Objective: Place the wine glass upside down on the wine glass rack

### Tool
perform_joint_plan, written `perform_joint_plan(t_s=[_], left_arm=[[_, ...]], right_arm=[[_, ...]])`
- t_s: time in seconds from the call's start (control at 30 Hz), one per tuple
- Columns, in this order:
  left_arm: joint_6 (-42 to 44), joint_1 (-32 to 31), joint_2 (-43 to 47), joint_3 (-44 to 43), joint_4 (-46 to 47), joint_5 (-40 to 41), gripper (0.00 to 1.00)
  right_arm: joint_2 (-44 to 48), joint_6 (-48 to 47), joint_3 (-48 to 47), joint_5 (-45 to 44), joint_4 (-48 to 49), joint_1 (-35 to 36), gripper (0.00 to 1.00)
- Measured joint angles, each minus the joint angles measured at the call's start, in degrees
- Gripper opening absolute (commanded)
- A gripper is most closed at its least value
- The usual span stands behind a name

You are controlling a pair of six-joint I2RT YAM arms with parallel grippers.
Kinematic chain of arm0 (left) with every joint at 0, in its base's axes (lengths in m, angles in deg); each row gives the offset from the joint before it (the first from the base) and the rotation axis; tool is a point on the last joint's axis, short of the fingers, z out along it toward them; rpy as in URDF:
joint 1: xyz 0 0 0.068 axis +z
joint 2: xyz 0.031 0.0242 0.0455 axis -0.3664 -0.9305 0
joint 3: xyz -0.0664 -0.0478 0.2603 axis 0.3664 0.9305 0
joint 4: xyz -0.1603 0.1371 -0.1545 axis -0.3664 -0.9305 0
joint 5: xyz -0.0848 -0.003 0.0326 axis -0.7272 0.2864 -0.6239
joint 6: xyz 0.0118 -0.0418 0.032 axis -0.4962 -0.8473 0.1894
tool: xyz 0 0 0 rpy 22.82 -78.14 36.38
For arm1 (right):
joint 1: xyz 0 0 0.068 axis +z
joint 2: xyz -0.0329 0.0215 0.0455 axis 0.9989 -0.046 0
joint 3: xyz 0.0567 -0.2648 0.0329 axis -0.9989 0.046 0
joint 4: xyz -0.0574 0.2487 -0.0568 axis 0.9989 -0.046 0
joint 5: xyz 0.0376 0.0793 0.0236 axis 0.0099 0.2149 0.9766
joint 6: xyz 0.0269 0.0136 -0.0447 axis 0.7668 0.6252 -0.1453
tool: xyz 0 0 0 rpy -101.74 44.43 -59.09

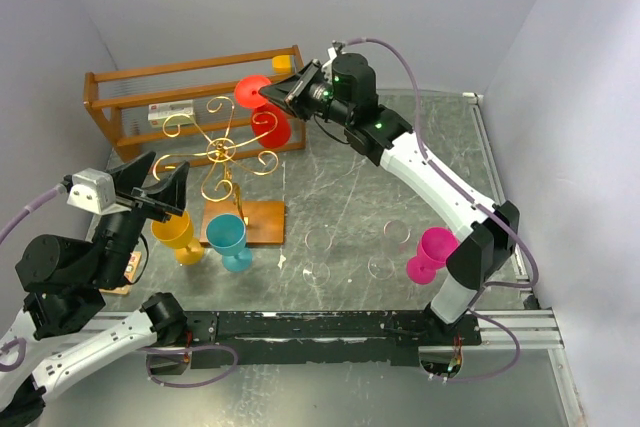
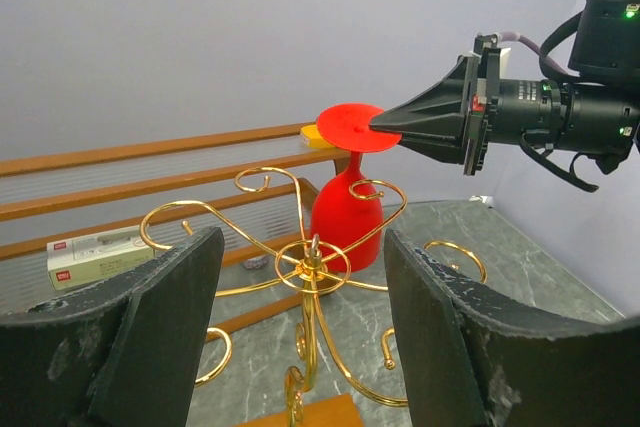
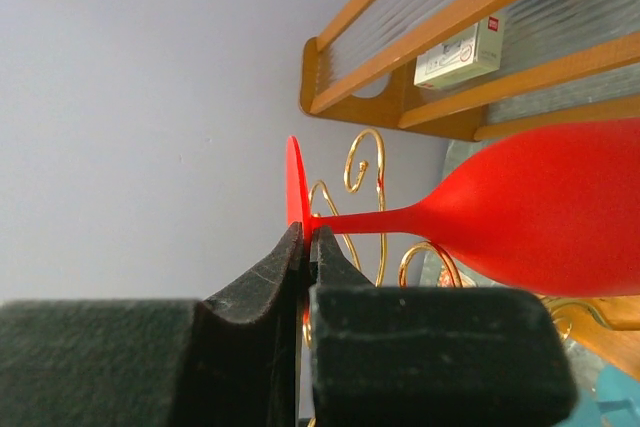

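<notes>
Bright, even light; soft shadows, a faint sheen on the table (image 1: 345,182). Close up, the right gripper (image 3: 308,239) looks slightly blurred.

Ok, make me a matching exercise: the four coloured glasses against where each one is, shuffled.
1. red glass
2. yellow glass
3. teal glass
4. pink glass

A. farthest right on the table
B. upside down, foot pinched in the right jaws
C. just in front of the rack's wooden base
D. farthest left on the table

Pairs: 1-B, 2-D, 3-C, 4-A.
</notes>
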Motion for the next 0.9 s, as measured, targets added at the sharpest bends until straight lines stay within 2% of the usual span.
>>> perform_joint_plan(t_s=[0.3, 0.9], left_arm=[[0.0, 0.0, -0.2, 0.0, 0.0, 0.0, 0.76], [0.0, 0.0, -1.9, 0.0, -0.5, -0.1, 0.77]], right_arm=[[-2.4, -3.0, -1.0, 3.2, 1.3, 1.7, 0.00], [-1.2, -6.8, 1.0, 9.0, 2.7, 2.1, 0.00]])
